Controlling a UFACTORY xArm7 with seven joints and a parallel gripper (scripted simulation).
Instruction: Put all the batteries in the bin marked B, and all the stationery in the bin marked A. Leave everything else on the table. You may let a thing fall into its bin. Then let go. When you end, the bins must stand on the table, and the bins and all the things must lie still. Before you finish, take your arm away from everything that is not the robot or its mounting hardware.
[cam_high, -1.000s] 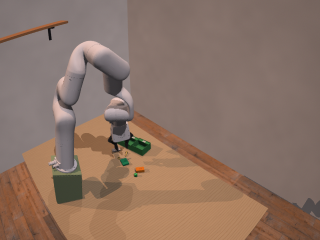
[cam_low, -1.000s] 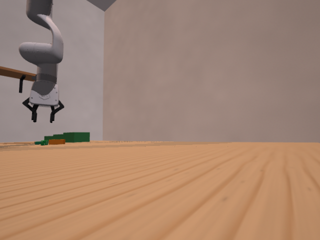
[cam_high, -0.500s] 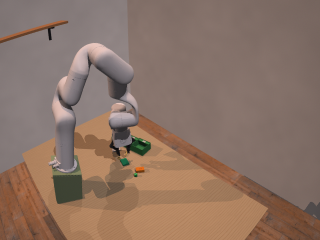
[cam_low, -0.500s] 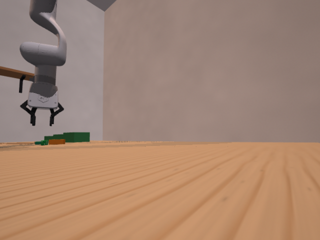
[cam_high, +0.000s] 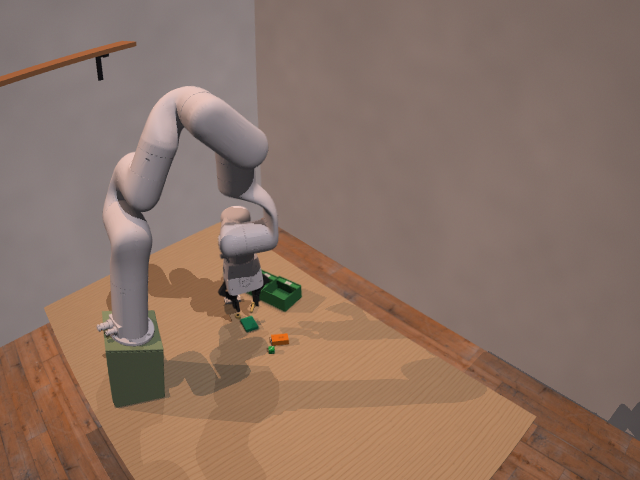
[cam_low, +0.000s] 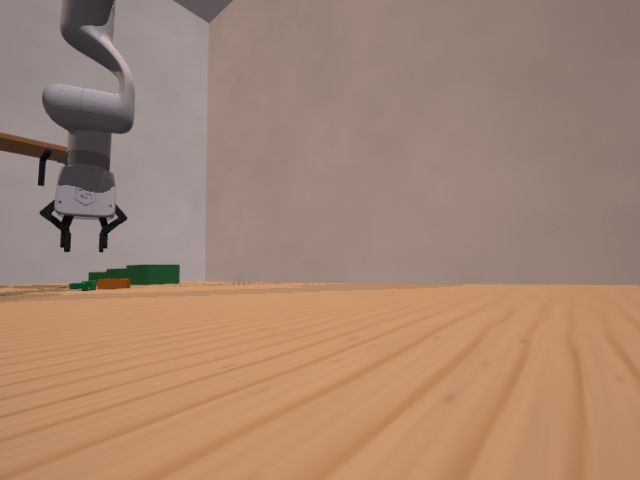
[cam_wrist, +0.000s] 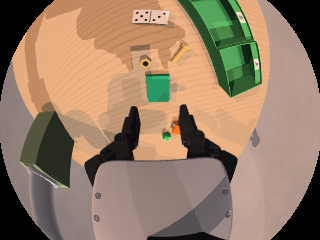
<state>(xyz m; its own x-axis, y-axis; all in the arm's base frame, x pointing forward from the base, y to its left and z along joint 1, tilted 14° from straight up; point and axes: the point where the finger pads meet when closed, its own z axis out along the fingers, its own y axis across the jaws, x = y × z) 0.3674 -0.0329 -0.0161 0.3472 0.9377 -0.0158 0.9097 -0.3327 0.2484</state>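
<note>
Batteries and stationery lie loose on the tan table (cam_high: 361, 413) near the centre of the top view, none of them in the green bins (cam_high: 280, 291), a row of three open compartments just right of the gripper. From the wrist camera the bins (cam_wrist: 220, 34) curve across the upper right. A flat green block (cam_wrist: 159, 87) sits at mid-frame, directly ahead of the fingertips. A small yellow stick (cam_wrist: 180, 51) and a tiny ring-shaped piece (cam_wrist: 144, 63) lie just above it, and a white domino tile (cam_wrist: 150, 16) lies further up. An orange piece (cam_wrist: 176, 130) and a small green piece (cam_wrist: 166, 135) show between the fingers, lying on the table below.

The arm rises from a green pedestal (cam_high: 134, 361) at lower left of the top view, arches high, then folds down so the wrist points straight at the table. The gripper (cam_low: 84, 241) hangs above the surface, well clear of it in the exterior view, jaws partly spread with nothing between them.
</note>
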